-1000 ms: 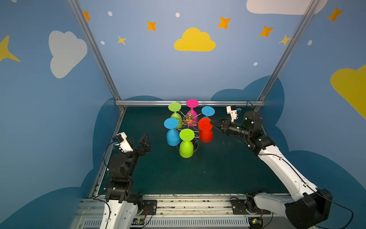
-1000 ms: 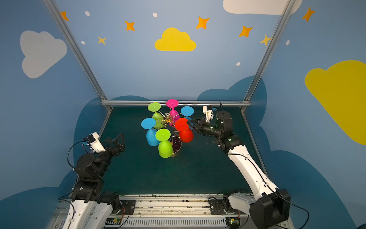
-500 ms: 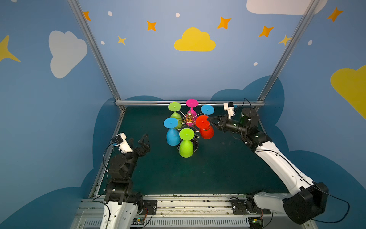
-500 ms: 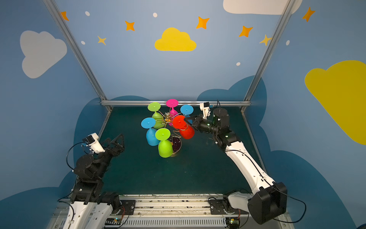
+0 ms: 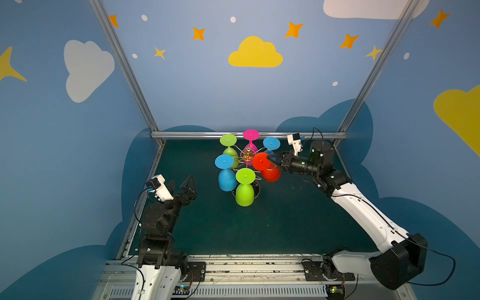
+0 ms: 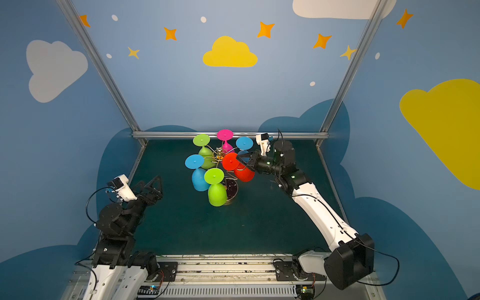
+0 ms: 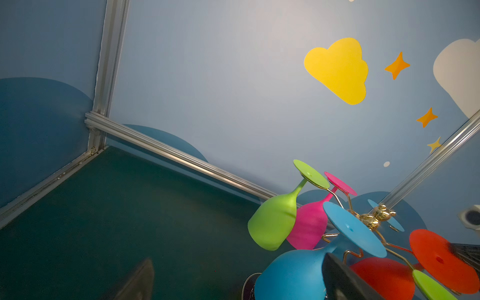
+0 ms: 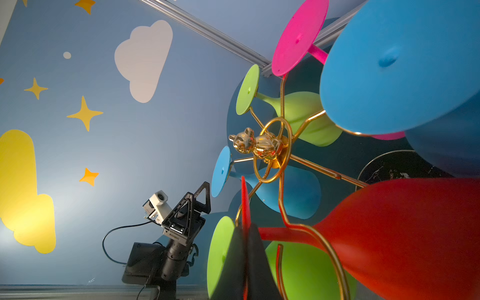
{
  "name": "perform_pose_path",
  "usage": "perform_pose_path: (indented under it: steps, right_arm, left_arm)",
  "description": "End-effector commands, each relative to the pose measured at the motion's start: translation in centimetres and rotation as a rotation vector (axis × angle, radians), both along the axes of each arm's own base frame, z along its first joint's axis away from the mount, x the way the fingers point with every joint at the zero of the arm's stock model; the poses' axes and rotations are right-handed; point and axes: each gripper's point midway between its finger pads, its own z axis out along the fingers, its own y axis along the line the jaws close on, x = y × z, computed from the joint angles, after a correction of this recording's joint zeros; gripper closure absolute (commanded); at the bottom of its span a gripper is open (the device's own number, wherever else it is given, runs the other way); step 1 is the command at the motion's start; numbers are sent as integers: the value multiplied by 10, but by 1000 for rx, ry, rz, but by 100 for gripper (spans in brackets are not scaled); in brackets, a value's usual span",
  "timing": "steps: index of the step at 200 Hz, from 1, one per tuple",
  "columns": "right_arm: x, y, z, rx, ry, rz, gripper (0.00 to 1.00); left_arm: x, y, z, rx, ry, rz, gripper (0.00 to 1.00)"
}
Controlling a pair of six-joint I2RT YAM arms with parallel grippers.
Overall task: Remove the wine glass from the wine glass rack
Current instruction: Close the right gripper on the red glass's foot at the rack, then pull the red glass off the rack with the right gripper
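Wine glass (image 5: 272,175) tilted; right hand (image 5: 268,159) pinches foot.

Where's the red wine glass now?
In both top views the red wine glass hangs tilted on the right side of the wine glass rack, between rear blue glass and front lime glass, foot pinched in the right gripper.

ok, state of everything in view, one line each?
red wine glass, tilted, foot gripped, stem inside its rack loop
right hand, shut on red wine glass
left hand, open, empty
wine glass rack, upright, six glasses on it
pink glass, hanging bowl down
near green glass, hanging bowl down
far green glass, hanging bowl down
near blue glass, hanging bowl down
far blue glass, hanging bowl down
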Motion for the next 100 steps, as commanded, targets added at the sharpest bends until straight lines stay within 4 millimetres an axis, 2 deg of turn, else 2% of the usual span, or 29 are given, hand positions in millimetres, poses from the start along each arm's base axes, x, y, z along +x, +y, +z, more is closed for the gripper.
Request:
perform_pose_path:
  steps: [1,100]
  right_arm:
    - [-8,3,14,-6,-49,29,100]
    - [-27,-9,-2,-103,-61,24,100]
  left_arm:
    - [-4,3,13,-3,-33,11,0]
    - [-4,3,15,-10,-36,11,0]
